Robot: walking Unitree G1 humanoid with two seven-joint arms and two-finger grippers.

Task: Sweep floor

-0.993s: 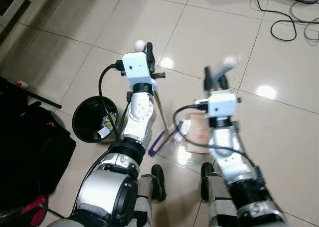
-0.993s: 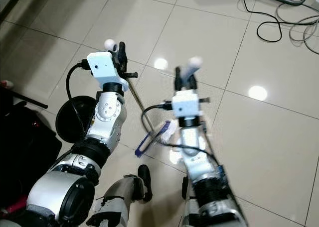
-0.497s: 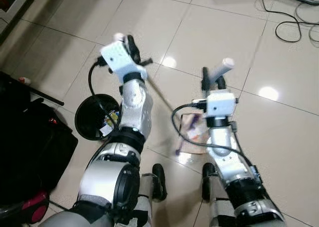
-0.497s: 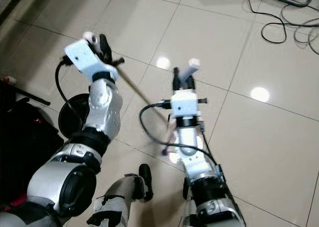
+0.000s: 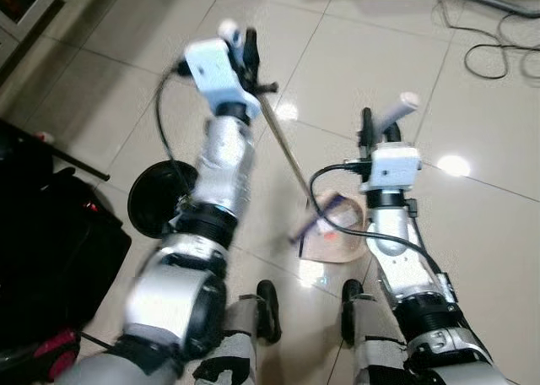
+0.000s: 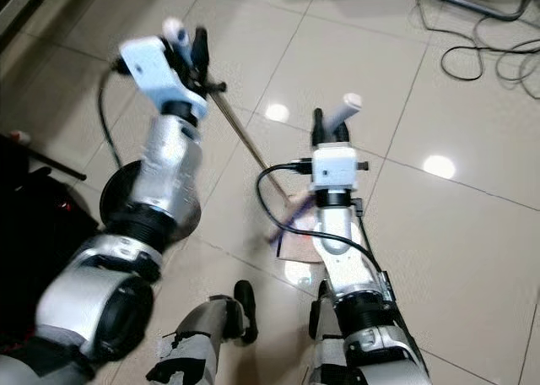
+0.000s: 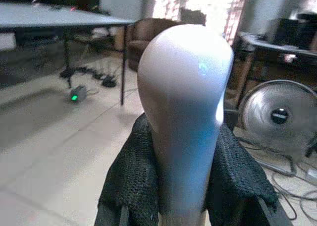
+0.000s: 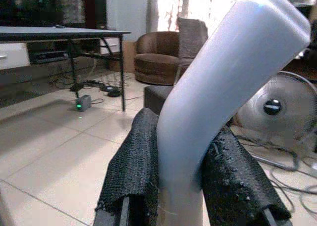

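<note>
My left gripper is raised at the upper left, shut on the white top of a broom handle. The thin shaft slants down to the purple bristles, which rest at the mouth of a beige dustpan on the tiled floor. My right gripper is shut on the dustpan's curved white handle, upright above the pan. In both wrist views, black padded fingers press either side of a handle.
A round black bin holding scraps stands on the floor left of my left arm. A black bag lies further left. Cables and a metal frame lie at the far right. My feet stand just behind the dustpan.
My left arm swung the broom: the bristles moved from left of the dustpan rightward onto its mouth. The right gripper shifted slightly right and the dustpan slightly left.
</note>
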